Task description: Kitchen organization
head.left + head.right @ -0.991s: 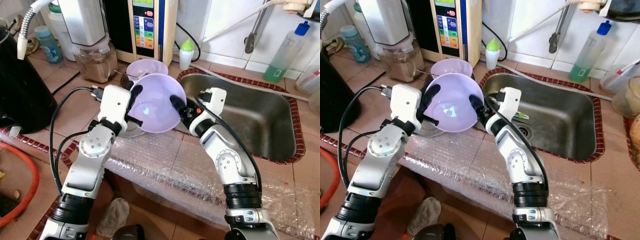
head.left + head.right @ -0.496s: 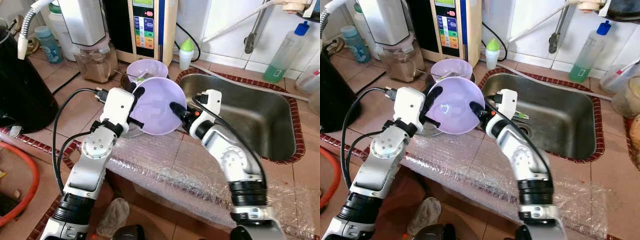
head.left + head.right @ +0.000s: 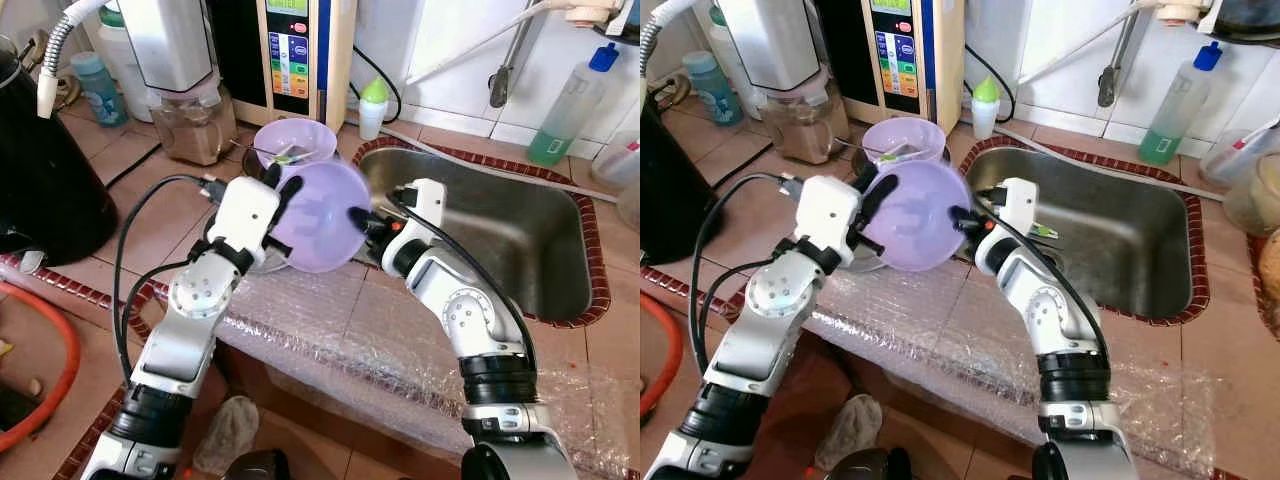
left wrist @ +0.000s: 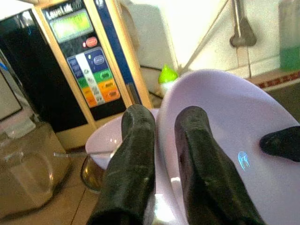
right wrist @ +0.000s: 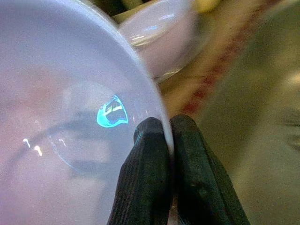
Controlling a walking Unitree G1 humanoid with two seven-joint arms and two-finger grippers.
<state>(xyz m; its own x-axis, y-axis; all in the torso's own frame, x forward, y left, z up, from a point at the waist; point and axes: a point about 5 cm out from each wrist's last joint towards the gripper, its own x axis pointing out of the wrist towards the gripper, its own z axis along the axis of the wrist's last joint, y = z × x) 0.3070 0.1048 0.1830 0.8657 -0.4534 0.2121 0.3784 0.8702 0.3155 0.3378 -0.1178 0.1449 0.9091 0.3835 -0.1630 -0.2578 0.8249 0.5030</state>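
Lilac bowl [image 3: 318, 215] (tilted) pinched by right gripper, left gripper [image 3: 283, 195] open around the rim.

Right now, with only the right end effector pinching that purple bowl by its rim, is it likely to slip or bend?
The purple bowl looks like thin, glossy plastic, so probably light and somewhat slippery. Only the right end effector pinches its rim, with the left end effector open around it; it keeps its round shape, suggesting reasonable stiffness.

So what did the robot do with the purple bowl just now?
It tipped the purple bowl further up on edge and carried it slightly down and to the front, away from the second bowl. The right gripper kept its fingers pinched on the rim, while the left gripper opened its fingers. The sink stayed put.
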